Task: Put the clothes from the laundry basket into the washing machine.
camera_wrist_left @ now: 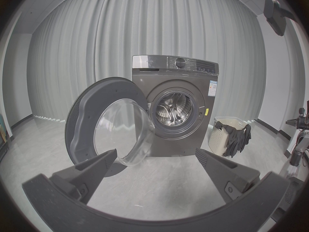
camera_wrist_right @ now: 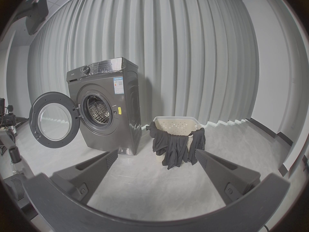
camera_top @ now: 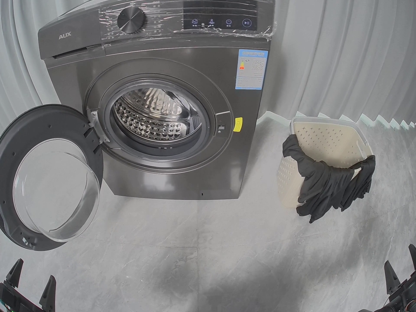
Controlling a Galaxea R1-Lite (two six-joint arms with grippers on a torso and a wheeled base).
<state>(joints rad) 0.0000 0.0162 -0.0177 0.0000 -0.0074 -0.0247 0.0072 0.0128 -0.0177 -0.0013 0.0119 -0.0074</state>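
Clothes (camera_top: 329,183) at your 2 o'clock straddle the laundry basket (camera_top: 323,120) rim and could tip it when pulled; left gripper (camera_top: 34,270) and right gripper (camera_top: 399,256) are released.

Maker's lettering (camera_top: 64,35) on washing machine (camera_top: 173,183) front, blue label (camera_top: 251,69) print unreadable, yellow sticker (camera_top: 238,124)

place: staged test room | cues: walls of grey curtain (camera_top: 338,44); film-wrapped washing machine (camera_top: 173,161); grey tiled floor (camera_top: 216,248)
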